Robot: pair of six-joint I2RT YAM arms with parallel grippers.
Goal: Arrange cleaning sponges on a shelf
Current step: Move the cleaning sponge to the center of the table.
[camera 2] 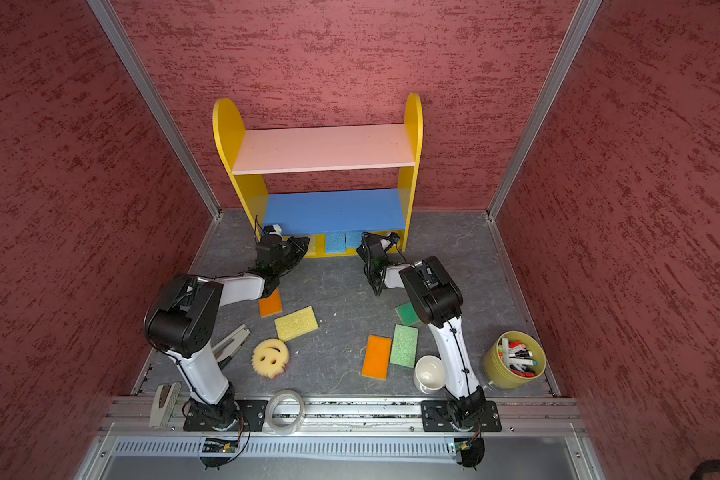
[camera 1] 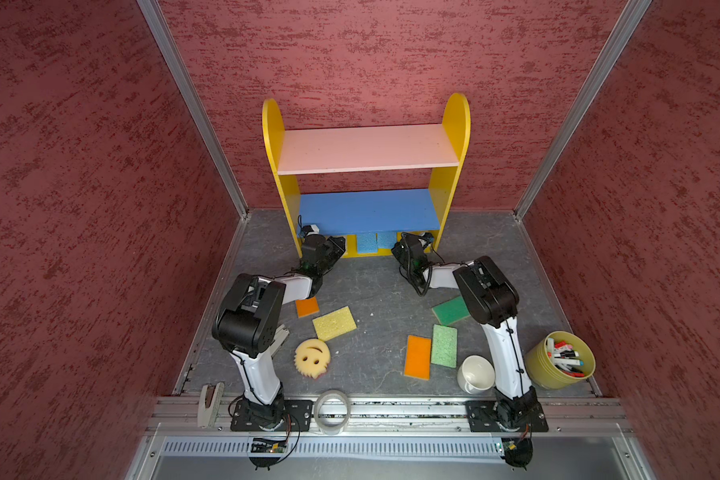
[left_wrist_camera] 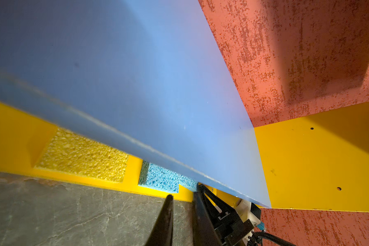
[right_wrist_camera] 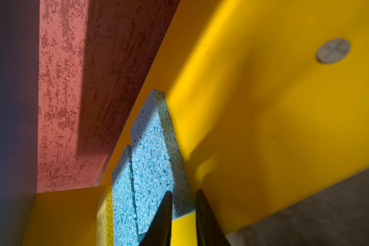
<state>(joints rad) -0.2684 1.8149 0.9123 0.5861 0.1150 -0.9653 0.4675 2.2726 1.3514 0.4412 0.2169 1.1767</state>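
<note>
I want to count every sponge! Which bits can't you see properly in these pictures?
Yellow sponge: both top views, almost all behind the left arm and blue board.
Blue sponges: both top views, backs under that board.
Far green sponge: both top views, one end behind the right arm.
Far orange sponge: both top views, corner under the left arm.

Partly hidden sponges
In both top views the blue middle board (camera 1: 368, 210) of the shelf (camera 1: 273, 137) covers the backs of a blue sponge (camera 1: 367, 243) and a second blue sponge (camera 1: 386, 239). The right arm (camera 1: 489, 295) hides part of the dark green sponge (camera 1: 449, 311); the left arm (camera 1: 298, 286) overlaps the small orange sponge (camera 1: 307, 307). Pens in the yellow cup (camera 1: 541, 370) are too small to tell apart.
</note>
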